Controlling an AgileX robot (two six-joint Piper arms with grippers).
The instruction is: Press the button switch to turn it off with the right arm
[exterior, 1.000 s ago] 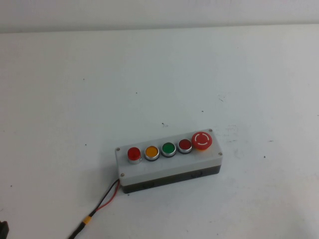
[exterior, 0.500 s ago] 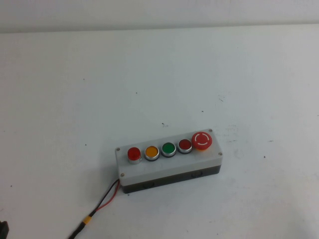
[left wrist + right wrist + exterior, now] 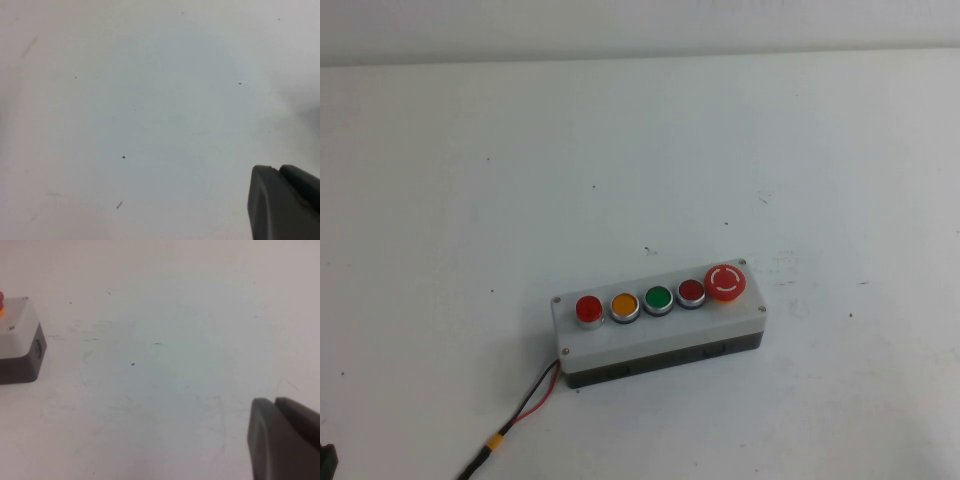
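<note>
The button switch (image 3: 658, 325) is a pale grey oblong box on a dark base, lying on the white table a little right of centre and towards the front. Its top carries a row of red (image 3: 588, 309), orange (image 3: 625, 304), green (image 3: 658, 298) and red (image 3: 691, 291) buttons, then a red mushroom knob (image 3: 725, 281). Neither arm shows in the high view. In the right wrist view my right gripper (image 3: 274, 400) hangs shut over bare table, well away from the box's end (image 3: 20, 340). My left gripper (image 3: 277, 167) is also shut, over bare table.
Red-black wires (image 3: 535, 395) with a yellow band (image 3: 493, 440) run from the box's left end to the front edge. A small dark part (image 3: 325, 460) sits in the front left corner. The table's back edge meets a pale wall (image 3: 640, 25).
</note>
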